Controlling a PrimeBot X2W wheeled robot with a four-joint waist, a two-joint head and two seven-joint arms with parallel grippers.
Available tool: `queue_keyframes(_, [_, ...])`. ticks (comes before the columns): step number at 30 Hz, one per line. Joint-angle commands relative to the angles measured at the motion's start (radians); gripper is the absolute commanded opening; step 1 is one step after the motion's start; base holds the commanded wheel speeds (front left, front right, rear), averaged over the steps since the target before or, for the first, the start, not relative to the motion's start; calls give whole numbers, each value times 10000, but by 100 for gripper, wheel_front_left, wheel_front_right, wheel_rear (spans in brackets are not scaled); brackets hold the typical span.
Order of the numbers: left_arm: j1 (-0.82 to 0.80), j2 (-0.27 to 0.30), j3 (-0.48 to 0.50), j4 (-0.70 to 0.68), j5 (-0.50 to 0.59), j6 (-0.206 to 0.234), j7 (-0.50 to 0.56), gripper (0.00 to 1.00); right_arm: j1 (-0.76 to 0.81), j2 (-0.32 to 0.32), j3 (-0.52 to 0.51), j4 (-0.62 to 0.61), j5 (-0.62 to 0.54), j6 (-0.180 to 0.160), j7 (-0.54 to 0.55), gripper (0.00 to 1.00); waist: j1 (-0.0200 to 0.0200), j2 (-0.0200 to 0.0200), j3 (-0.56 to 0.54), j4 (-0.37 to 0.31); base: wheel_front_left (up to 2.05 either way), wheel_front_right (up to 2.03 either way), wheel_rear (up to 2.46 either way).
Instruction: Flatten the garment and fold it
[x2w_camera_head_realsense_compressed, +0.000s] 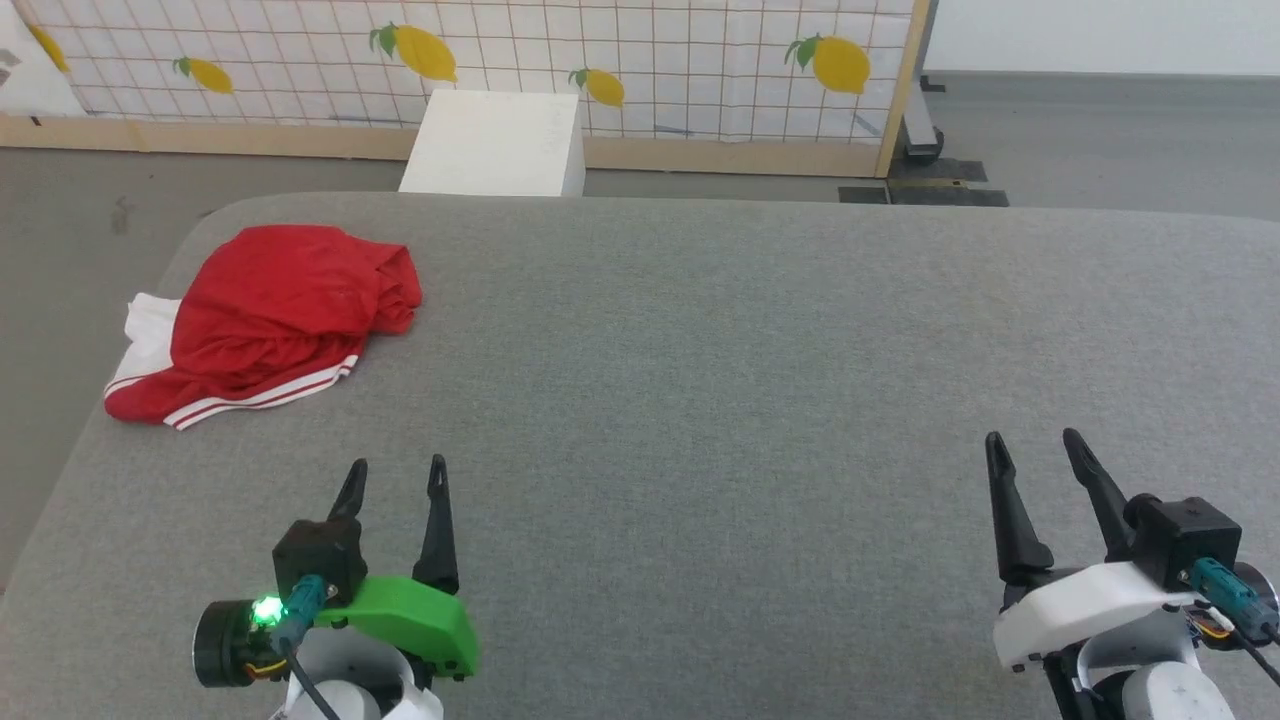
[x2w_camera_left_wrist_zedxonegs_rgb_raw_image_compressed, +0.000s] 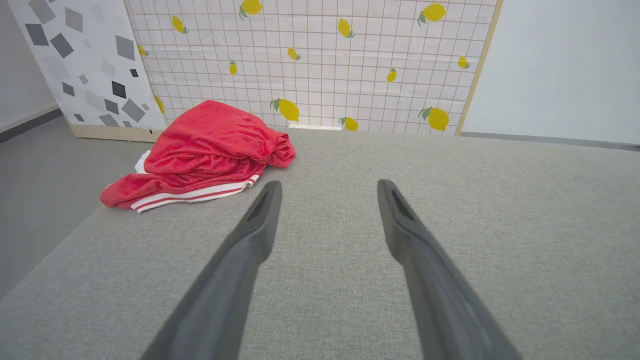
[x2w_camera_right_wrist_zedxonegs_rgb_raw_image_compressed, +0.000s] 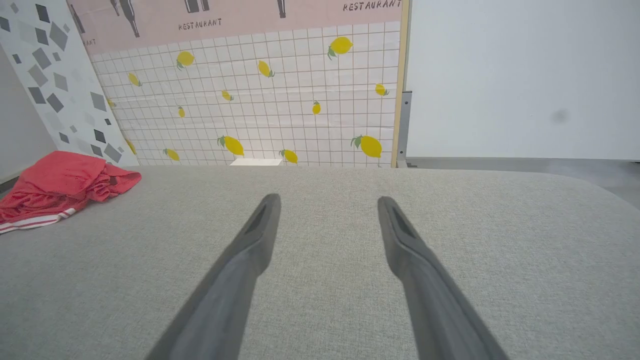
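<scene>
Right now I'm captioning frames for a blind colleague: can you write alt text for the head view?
A crumpled red garment with white striped trim lies at the far left of a grey padded table. The left gripper and right gripper sit open and empty near the front edge, apart from it.

"RESTAURANT" on the pink panel (x2w_camera_right_wrist_zedxonegs_rgb_raw_image_compressed: 300, 20)

Red garment (x2w_camera_head_realsense_compressed: 270, 310), crumpled in a loose heap, not flattened, white sleeve fabric showing at its 9 o'clock side, red-and-white striped trim along its 6 o'clock edge, lying at the 10 o'clock corner of the grey fabric surface (x2w_camera_head_realsense_compressed: 700, 400), reaching the surface edge.
</scene>
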Motion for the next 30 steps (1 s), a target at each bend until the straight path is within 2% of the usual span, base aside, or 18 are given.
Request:
queue_keyframes(1, [-203, 71, 9, 57, -99, 53, -112, 100, -164, 13, -18, 84, 48, -9, -116, 100, 0, -1, -38, 121, 0, 0, 0])
queue_keyframes(11, [-220, 167, 10, 212, -242, 110, -316, 100, -216, 15, 44, 382, 80, -10, -322, 100, 0, -1, -110, 979, 0, 0, 0])
queue_keyframes(30, [-261, 366, -38, 552, -605, 308, -707, 100, -381, 19, 331, 1129, 367, -12, -715, 100, 0, -1, -183, 3093, 0, 0, 0])
